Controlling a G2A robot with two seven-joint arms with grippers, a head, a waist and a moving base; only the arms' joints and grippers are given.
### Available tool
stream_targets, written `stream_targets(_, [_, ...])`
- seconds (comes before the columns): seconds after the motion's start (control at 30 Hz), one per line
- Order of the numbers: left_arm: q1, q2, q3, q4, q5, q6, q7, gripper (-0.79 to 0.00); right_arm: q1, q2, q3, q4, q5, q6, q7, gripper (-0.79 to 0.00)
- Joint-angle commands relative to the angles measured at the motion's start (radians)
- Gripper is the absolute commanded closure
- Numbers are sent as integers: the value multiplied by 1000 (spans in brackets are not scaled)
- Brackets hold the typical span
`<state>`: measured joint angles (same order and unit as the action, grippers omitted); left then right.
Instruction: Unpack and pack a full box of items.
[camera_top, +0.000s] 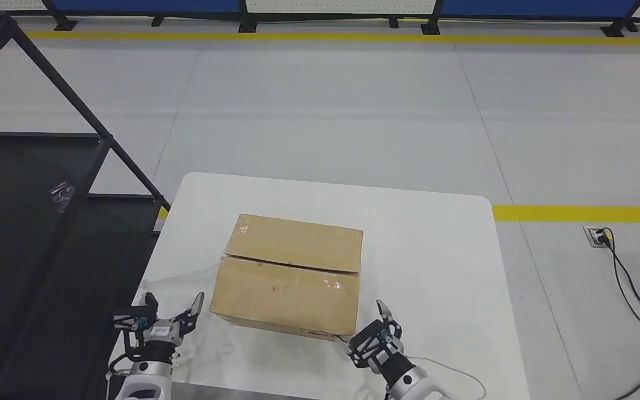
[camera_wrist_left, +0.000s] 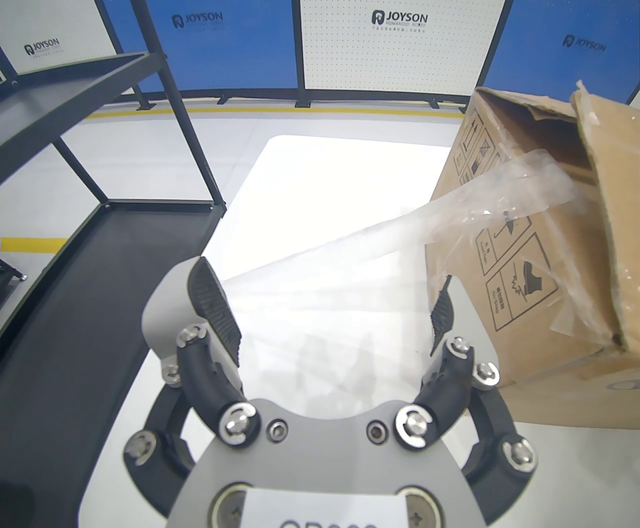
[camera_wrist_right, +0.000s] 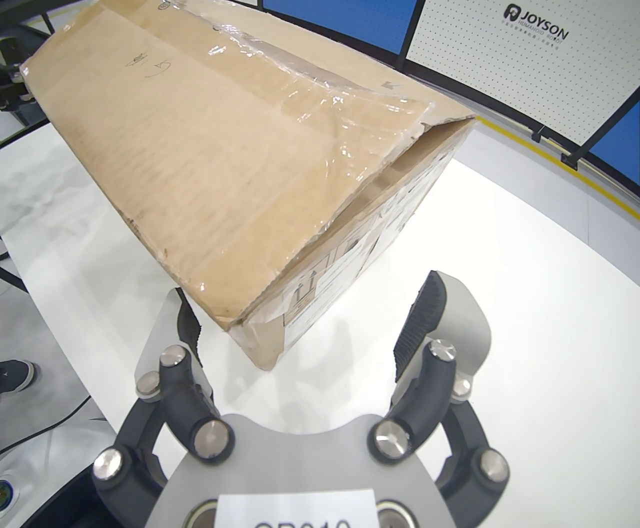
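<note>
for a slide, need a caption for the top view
Cardboard box, flaps down, on a white table, with the open left gripper and open right gripper by its near corners.

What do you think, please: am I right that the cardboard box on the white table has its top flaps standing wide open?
Not quite: the cardboard box is on the white table, but its top flaps lie folded down, as the top view shows.

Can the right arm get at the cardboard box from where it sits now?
Probably yes. The right gripper is open at the near corner of the box, with nothing between them on the table. Its top flaps look closed, so getting inside may be harder.
</note>
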<state>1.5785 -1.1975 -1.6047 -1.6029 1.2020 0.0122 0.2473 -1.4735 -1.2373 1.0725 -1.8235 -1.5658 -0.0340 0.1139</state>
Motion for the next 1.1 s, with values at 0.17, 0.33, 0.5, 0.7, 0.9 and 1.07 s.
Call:
stream_targets(0.17, [16,1,-36,-34,-5,-8,-1,-785,22,-7,9,18,33,16,-2,-785])
stream_targets(0.33, [12,0,-23,-27,27,-20,-22,-785,41,-13,20,31,72,35,-4,-785])
stream_targets(0.5, [-7,-5,16,-14,54,-27,-32,-785,45,-14,22,29,61,4,-18,-785])
stream_targets(0.7, [-53,-12,57,12,63,-16,-46,-785,-21,12,75,-30,-38,-160,-87,-785])
stream_targets(0.9, [-103,-17,80,50,68,-18,-62,-785,-132,40,196,-118,-52,-268,-174,-785])
stream_targets(1.07, [-133,-20,98,71,79,-28,-74,-785,-189,51,278,-154,-5,-298,-213,-785])
